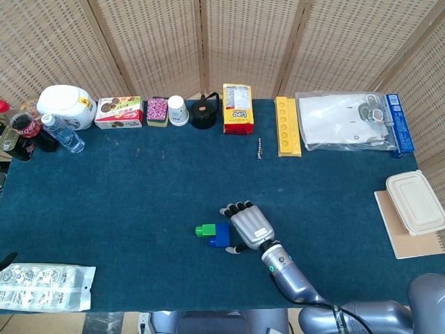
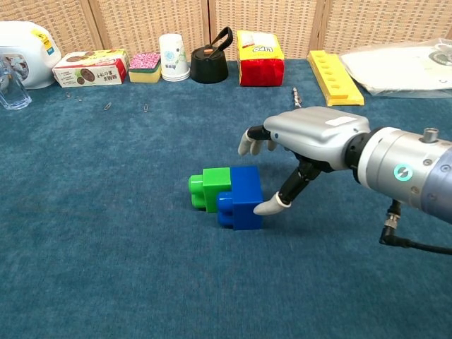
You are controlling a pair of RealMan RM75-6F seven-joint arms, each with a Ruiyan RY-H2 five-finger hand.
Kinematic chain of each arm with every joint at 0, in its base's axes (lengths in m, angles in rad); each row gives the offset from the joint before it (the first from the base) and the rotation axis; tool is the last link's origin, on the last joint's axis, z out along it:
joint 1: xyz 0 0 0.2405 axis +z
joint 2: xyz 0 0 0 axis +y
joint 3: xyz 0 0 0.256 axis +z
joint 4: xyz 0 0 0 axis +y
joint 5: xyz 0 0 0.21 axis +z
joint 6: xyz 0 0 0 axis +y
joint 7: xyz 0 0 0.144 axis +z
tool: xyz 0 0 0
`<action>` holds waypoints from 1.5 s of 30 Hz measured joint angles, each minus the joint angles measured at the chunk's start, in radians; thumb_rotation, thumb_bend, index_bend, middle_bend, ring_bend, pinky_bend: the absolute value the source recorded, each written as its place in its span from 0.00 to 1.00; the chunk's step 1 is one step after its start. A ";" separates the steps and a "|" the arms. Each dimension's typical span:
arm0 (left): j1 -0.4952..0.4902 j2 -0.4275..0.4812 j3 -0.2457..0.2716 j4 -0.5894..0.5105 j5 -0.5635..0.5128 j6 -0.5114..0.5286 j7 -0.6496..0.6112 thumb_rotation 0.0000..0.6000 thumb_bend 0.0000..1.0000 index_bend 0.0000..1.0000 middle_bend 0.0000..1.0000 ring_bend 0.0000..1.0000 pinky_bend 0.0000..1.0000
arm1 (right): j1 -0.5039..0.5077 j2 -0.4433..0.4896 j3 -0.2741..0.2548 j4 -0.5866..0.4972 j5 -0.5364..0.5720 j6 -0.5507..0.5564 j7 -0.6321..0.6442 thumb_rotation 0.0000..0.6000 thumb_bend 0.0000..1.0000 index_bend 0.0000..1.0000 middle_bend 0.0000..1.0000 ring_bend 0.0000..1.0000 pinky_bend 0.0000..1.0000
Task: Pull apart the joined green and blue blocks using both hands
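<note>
Joined blocks mid-table; right hand just right, thumb touching

Left hand almost out of frame; blister pack cropped by edge.

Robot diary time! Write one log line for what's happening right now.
phase: reaching | right hand: open, thumb at blue block | green block: joined to blue | left hand: barely in view

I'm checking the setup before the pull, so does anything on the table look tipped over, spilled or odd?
Nothing looks spilled or damaged. The joined green block and blue block lie on their side, studs facing sideways. A few small metal bits lie loose on the cloth. Only the right hand is at the blocks; the left is almost out of view.
</note>
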 measured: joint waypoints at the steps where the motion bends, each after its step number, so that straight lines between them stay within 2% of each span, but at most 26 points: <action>1: 0.001 0.000 0.000 0.001 0.000 0.000 0.000 1.00 0.13 0.15 0.14 0.04 0.18 | 0.003 -0.004 0.001 0.005 0.004 0.001 0.001 0.62 0.09 0.20 0.24 0.26 0.27; 8: 0.003 0.002 -0.001 0.000 0.000 0.002 0.000 1.00 0.13 0.15 0.14 0.04 0.18 | 0.023 -0.016 0.012 0.034 0.023 0.001 0.021 0.62 0.09 0.21 0.24 0.26 0.28; 13: 0.003 0.003 -0.002 -0.001 0.000 0.001 0.001 1.00 0.13 0.15 0.14 0.04 0.18 | 0.034 -0.009 0.004 0.035 0.040 -0.007 0.019 0.62 0.12 0.29 0.27 0.27 0.28; 24: 0.002 0.006 -0.004 0.004 0.001 0.002 -0.002 1.00 0.13 0.15 0.14 0.04 0.18 | 0.050 -0.019 -0.006 0.037 0.062 -0.004 0.028 0.62 0.12 0.38 0.31 0.30 0.29; 35: 0.008 0.009 -0.002 0.006 0.002 0.009 -0.003 1.00 0.14 0.15 0.14 0.04 0.18 | 0.069 -0.041 -0.002 0.053 0.083 -0.004 0.035 0.62 0.13 0.42 0.36 0.35 0.32; 38: 0.011 0.010 -0.001 0.005 0.003 0.013 -0.004 1.00 0.14 0.15 0.14 0.04 0.18 | 0.074 -0.050 0.001 0.056 0.089 -0.002 0.037 0.62 0.15 0.43 0.38 0.38 0.34; 45: 0.012 0.011 -0.003 0.002 0.003 0.014 -0.001 1.00 0.13 0.15 0.14 0.04 0.18 | 0.080 -0.063 0.012 0.074 0.085 0.000 0.072 0.62 0.21 0.53 0.49 0.55 0.47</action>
